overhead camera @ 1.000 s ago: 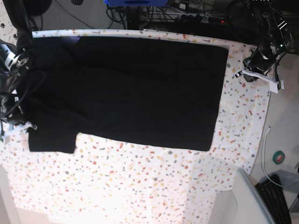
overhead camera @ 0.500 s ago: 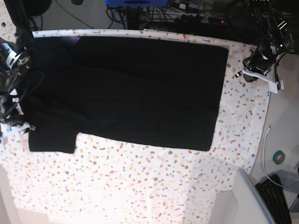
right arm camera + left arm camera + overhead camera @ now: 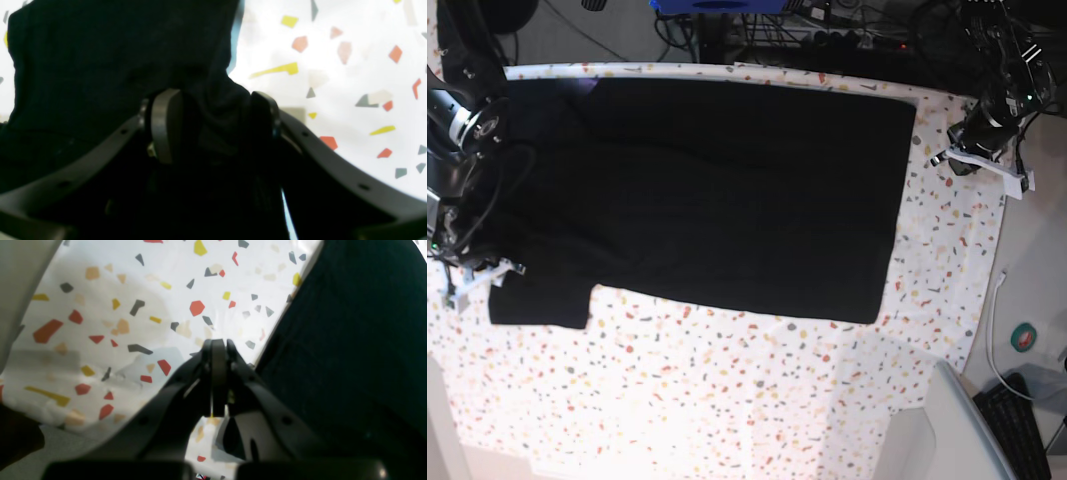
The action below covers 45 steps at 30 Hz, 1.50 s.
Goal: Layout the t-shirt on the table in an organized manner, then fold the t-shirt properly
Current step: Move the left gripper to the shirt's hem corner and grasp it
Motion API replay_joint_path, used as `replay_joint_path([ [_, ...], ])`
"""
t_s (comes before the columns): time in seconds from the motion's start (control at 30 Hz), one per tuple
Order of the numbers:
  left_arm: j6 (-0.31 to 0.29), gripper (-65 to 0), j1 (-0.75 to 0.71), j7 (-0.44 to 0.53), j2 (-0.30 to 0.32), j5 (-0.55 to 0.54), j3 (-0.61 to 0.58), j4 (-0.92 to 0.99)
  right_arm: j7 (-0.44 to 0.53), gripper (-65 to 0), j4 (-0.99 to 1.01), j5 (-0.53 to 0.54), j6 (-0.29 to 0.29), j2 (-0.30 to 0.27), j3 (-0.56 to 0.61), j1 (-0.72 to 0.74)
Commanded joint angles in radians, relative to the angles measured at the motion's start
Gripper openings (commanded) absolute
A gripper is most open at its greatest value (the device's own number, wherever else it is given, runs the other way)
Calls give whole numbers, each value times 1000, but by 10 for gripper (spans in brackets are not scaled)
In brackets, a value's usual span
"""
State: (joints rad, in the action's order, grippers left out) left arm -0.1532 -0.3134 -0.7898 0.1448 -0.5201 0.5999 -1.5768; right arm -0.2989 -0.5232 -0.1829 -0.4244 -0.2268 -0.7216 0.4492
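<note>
My right claw is still open around a bunched fold of the black short-sleeved cloth t-shirt, cloth filling the gap between its two dark pads. In the base view that claw sits at nine o'clock, on the sleeve edge. My left claw is pressed fully closed on nothing, hovering over the white terrazzo-flecked table cover just beside the shirt's hem; overhead it sits at two o'clock, clear of the cloth.

The shirt lies spread flat across the upper half of the table, plain black side up, the near sleeve sticking out at seven o'clock.

My worry is that pulling with only one arm gripping could drag the whole shirt sideways and wrinkle the body. The fold also looks thick, so I may catch several layers.

The right wrist view shows the open pads at the cloth, which the overhead hides behind the arm. Only the overhead shows the shirt's overall layout.
</note>
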Motion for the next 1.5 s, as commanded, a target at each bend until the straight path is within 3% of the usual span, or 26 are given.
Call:
replay_joint_path([
  [0.0, -1, -650, 1, 17, 13, -5, 4, -14, 0, -344, -13, 7, -8, -12, 1, 23],
  [0.07, -1, -650, -2, 17, 13, -5, 4, -14, 0, -347, -13, 7, -8, -12, 1, 23],
  [0.13, -1, -650, -2, 17, 13, -5, 4, -14, 0, -393, -13, 7, -8, -12, 1, 23],
  [0.23, -1, -650, 4, 14, 14, -4, 1, -12, 2, -615, -16, 7, -8, -12, 1, 23],
  [0.27, -1, -650, 6, 14, 14, -4, -2, -10, 2, -650, -18, 7, -8, -15, 1, 23],
  [0.47, -3, -650, 90, 7, 51, -2, -22, 33, 50, -650, -19, 7, -8, -18, 1, 21],
  [0.63, 0, -650, 259, 10, 141, -2, -189, 201, 50, -650, -22, 7, -11, -12, 6, -2],
  [0.67, 0, -617, 306, 13, 143, -4, -217, 255, 50, -650, -33, 7, -12, -10, 7, -5],
  [0.8, -4, -240, 460, 16, 134, -8, -249, 419, 50, -650, -127, 4, -12, 23, 10, -51],
  [0.87, -4, -115, 514, 16, 125, -4, -252, 467, 45, -650, -174, 3, -12, 33, 10, -76],
  [0.93, -4, -63, 577, 16, 117, -4, -288, 533, 17, -650, -203, 3, -12, 40, 12, -80],
  [1.13, 0, -117, 687, 65, 112, -4, -492, 734, -6, -650, -246, 7, -14, 37, 12, -82],
  [1.27, 0, -178, 655, 114, 112, -4, -521, 786, -7, -650, -265, 7, -14, 34, 10, -109],
  [1.37, 2, -323, 636, 129, 115, -8, -521, 777, -6, -650, -265, 7, -14, 31, 10, -106],
  [1.47, 2, -584, 604, 128, 120, -10, -521, 715, -6, -650, -265, 7, -14, 31, 10, -106],
])
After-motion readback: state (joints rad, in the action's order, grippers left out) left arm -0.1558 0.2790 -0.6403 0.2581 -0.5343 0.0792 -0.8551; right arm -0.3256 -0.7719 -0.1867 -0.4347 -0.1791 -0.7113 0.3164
